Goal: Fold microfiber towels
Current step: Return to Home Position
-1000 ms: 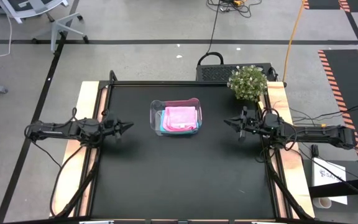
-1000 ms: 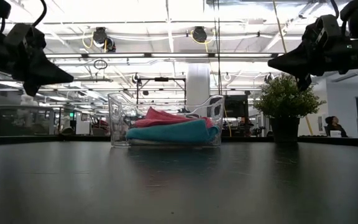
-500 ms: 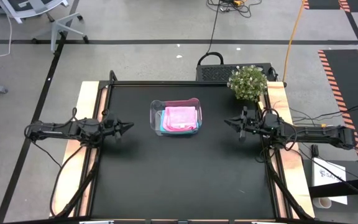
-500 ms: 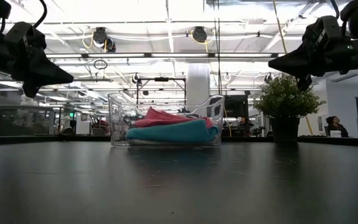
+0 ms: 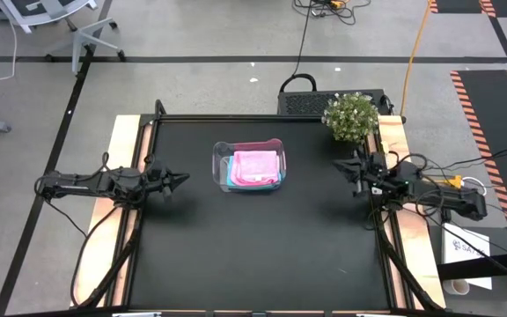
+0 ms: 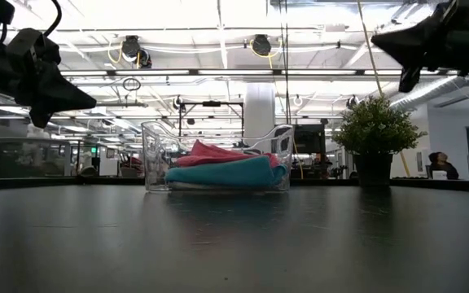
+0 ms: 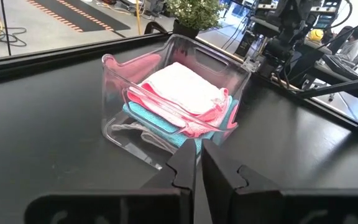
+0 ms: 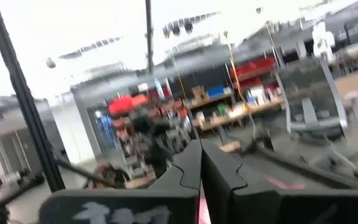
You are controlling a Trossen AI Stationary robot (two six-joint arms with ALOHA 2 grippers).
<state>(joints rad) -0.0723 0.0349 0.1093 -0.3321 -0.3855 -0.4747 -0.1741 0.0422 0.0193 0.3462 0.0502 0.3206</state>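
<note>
**Right gripper moving, towels stacked in the tub**

Looking down from above, the clear tub sits near the middle of the black table. The pink towel lies folded on top inside it, and an edge of the teal towel peeks out beneath. The left gripper hangs near the table's left edge, pointing toward the tub. The right gripper is by the right edge, near the potted plant. Both are well apart from the tub.

At table height, the tub holds the pink towel over the teal towel, with a pale layer at the very bottom (likely the grey-white towel). The left gripper floats above the table, and the right gripper sits higher, near the plant.

On the left wrist camera, the left gripper has its fingers pressed almost together, gripping nothing. It faces the tub and its pink and teal layers.

On the right wrist camera, the right gripper is likewise closed and empty, aimed at the room beyond the table.
</note>
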